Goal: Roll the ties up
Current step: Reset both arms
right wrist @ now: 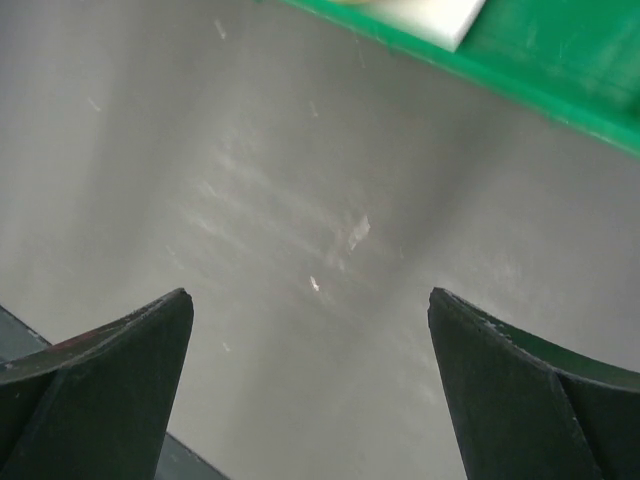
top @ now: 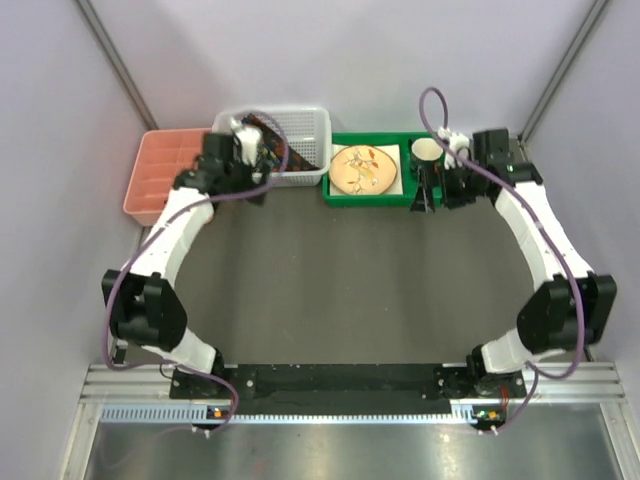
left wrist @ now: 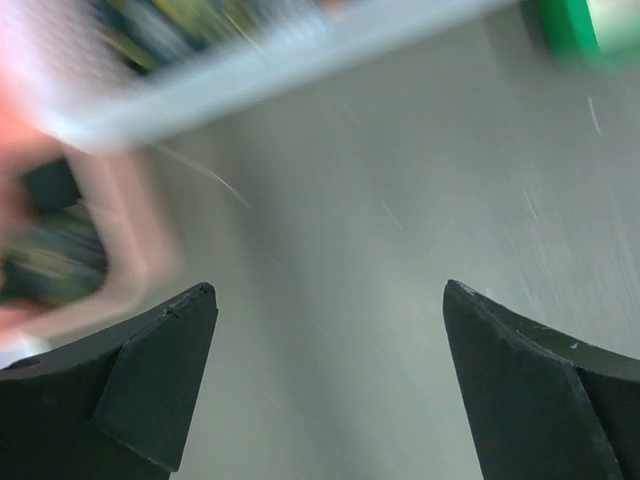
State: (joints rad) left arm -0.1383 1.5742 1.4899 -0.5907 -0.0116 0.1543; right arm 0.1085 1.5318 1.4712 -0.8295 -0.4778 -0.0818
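Both grippers stand open, black fingers spread wide with nothing between them; the left gripper (left wrist: 330,300) hangs over the bare grey table (top: 340,290) just in front of the white mesh basket (top: 315,125) toward the far left corner; the right gripper (right wrist: 310,300) hangs over the table just beside the near rim of the green tray (top: 370,200), which sits at the far edge, right of centre.

Inside the white basket lie the ties (top: 298,152), bunched rather than laid flat; from above they show as dark fabric with small reddish and orange specks, partly hidden by the left arm; how many are there I cannot tell; in the left wrist view they are only a blur of dark cloth with green and yellow flecks behind the basket wall.

Close against the basket's left side, in the far left corner, sits a salmon divided tray (top: 160,170); a dark, green-flecked patch (left wrist: 55,255) shows at it in the left wrist view, too blurred to name; the green tray holds a tan plate (top: 360,168) and a paper cup (top: 425,150).
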